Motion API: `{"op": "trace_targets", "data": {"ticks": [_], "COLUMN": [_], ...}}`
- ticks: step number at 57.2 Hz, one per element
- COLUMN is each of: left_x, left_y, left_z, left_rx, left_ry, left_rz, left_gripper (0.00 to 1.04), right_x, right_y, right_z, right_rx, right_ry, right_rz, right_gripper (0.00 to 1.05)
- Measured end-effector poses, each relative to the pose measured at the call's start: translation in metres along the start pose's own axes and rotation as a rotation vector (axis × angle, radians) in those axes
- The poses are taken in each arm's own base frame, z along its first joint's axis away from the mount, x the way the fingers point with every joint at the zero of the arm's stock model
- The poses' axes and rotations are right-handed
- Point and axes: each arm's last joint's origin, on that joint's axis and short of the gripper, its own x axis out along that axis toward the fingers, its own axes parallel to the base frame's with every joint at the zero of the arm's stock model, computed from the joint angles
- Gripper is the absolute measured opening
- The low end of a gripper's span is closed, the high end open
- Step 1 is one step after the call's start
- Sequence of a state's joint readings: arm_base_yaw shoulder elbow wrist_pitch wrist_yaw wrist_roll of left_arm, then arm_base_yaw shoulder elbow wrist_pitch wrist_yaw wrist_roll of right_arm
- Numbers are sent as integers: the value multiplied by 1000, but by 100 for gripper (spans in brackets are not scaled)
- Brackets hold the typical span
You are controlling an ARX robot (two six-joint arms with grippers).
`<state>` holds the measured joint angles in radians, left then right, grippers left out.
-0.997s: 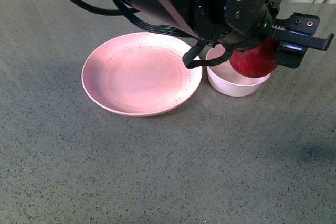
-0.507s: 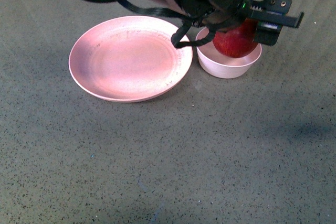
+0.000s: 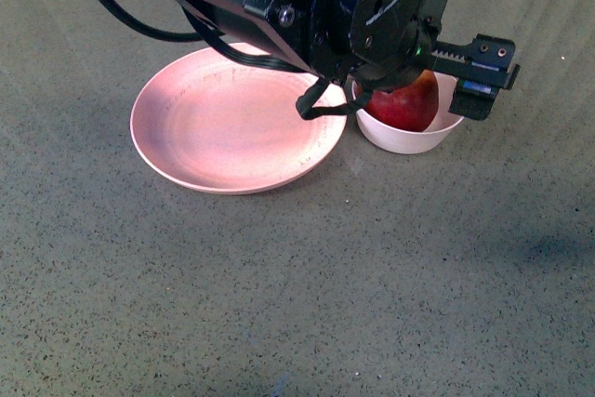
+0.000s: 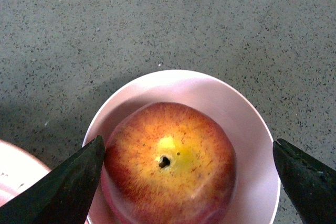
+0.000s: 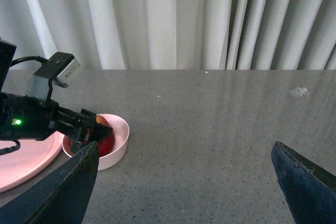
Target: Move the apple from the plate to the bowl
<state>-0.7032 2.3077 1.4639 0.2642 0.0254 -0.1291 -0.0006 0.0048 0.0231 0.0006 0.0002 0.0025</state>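
Grey speckled tabletop (image 3: pixel 372 276), toward its far edge: the apple (image 4: pixel 168 166) I was holding above the bowl (image 4: pixel 247 124) a second ago now sits inside it, off the plate (image 3: pixel 223 127), my left gripper (image 4: pixel 189 150) spread apart around it, so I judge the move done.

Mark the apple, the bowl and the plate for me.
apple (image 4: pixel 170 145): left wrist view, yellow patch by the stem dimple.
bowl (image 4: pixel 233 106): left wrist view, bare inner wall.
plate (image 3: pixel 223 127): front view, bare middle.
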Motion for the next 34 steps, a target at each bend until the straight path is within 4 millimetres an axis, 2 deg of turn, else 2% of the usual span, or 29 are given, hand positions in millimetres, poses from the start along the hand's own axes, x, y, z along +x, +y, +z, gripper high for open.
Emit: {"op": "trace_targets", "data": {"ticks": [9,15,19,24,34], "left_x": [-12,-38,-57,-74,-114], "left_y": [3,12,27,45,92], "left_z": [1,16,27,32,21], "left_rx": [-18,-42,-58,-79,-139], "left_ry": [-10,-62,-104,-128,-135], "left_rz": [-1,-2,24,60,168], "left_gripper": [96,96,96,96,96], "right_x": [0,0,0,0,0], "right_y": [0,0,0,0,0], "right_z": [0,0,0,0,0], "right_rx": [0,0,0,0,0], "right_ry": [0,0,0,0,0], "right_rz": [0,0,0,0,0], "right_gripper": [96,96,96,96,96]}}
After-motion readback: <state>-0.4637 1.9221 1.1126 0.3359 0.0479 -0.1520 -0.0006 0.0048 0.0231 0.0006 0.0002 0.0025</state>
